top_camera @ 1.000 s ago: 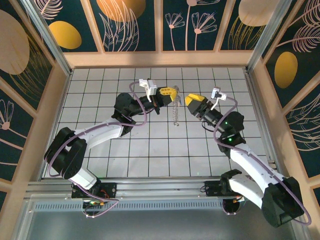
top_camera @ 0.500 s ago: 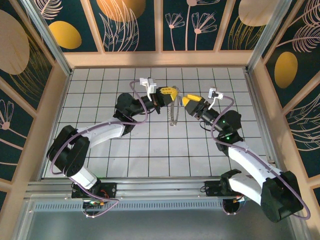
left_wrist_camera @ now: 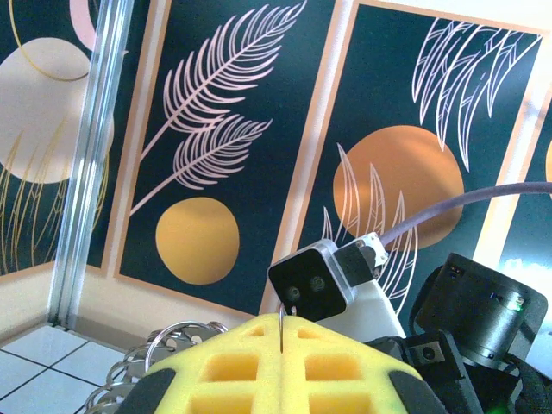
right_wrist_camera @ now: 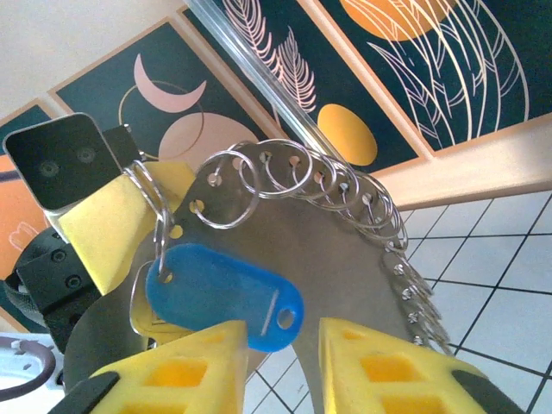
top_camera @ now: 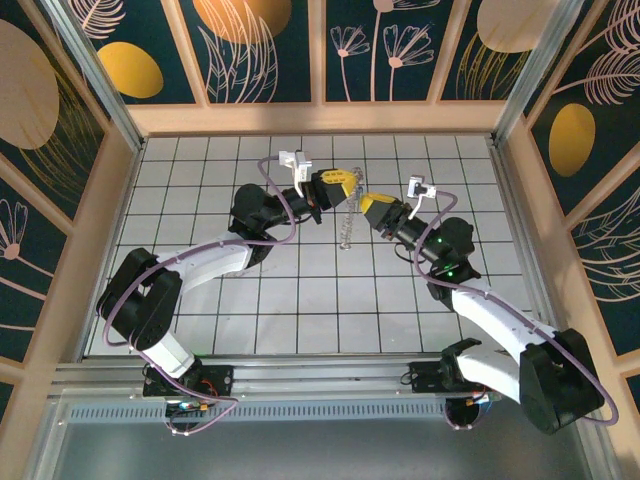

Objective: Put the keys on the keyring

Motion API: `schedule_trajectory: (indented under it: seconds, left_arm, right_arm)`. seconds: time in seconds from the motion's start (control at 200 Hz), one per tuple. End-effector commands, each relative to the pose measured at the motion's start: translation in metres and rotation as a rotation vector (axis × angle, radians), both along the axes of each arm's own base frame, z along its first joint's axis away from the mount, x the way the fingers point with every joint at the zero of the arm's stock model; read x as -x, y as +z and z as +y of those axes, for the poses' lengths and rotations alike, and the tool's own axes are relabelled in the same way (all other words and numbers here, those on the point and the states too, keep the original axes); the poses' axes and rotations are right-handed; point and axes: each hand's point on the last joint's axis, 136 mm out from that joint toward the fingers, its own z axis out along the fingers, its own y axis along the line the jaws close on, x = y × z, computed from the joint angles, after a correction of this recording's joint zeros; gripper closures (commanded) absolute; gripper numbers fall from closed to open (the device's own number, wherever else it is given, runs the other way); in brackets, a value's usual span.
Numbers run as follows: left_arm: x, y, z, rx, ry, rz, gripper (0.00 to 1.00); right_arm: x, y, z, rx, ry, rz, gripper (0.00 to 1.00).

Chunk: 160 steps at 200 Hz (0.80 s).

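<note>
My left gripper [top_camera: 345, 183] holds the keyring [top_camera: 346, 222] on edge above the tiled floor, near the middle back. In the left wrist view its yellow pads [left_wrist_camera: 224, 371] are shut on a thin wire loop of the keyring [left_wrist_camera: 282, 326]. The right wrist view shows the keyring [right_wrist_camera: 345, 250] as a grey metal round fringed with several small split rings. A blue key [right_wrist_camera: 220, 293] tag hangs from one ring near the left gripper's pad [right_wrist_camera: 103, 228]. My right gripper [right_wrist_camera: 280, 345] is open, with the tag's lower end in the gap beside its left finger [right_wrist_camera: 185, 371]. From above, the right gripper [top_camera: 362, 203] is right next to the keyring.
The white tiled floor [top_camera: 300, 300] is boxed in by wooden walls [top_camera: 320, 118] with dark leaf-patterned panels. Both arms reach inward from the near edge and meet at the middle back. The right wrist's camera [left_wrist_camera: 315, 280] sits just beyond the left gripper's fingertips.
My right gripper has moved left, up to the keyring, and its jaws have narrowed. The left gripper has kept its hold and barely shifted.
</note>
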Motion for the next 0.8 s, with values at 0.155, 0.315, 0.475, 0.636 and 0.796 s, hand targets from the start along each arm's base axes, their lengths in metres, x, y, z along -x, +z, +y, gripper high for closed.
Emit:
schedule_trajectory:
  seconds: [0.155, 0.315, 0.475, 0.636, 0.796]
  left_arm:
    - [0.006, 0.022, 0.003, 0.061, -0.017, -0.062, 1.00]
    - [0.006, 0.020, 0.003, 0.062, -0.023, -0.047, 1.00]
    - [0.004, 0.021, 0.008, 0.084, -0.033, -0.025, 1.00]
    - [0.003, 0.022, 0.015, 0.119, -0.056, 0.000, 1.00]
    - [0.003, 0.023, 0.019, 0.142, -0.075, 0.026, 1.00]
  right_arm:
    - [0.010, 0.022, -0.001, -0.006, -0.004, -0.091, 0.77]
    - [0.013, 0.030, -0.018, 0.003, -0.065, -0.113, 0.79]
    - [0.016, 0.043, -0.027, 0.001, -0.076, -0.142, 0.74]
    - [0.016, 0.061, -0.025, -0.043, -0.022, -0.161, 0.70]
    - [0.015, 0.073, -0.021, -0.124, 0.048, -0.158, 0.66]
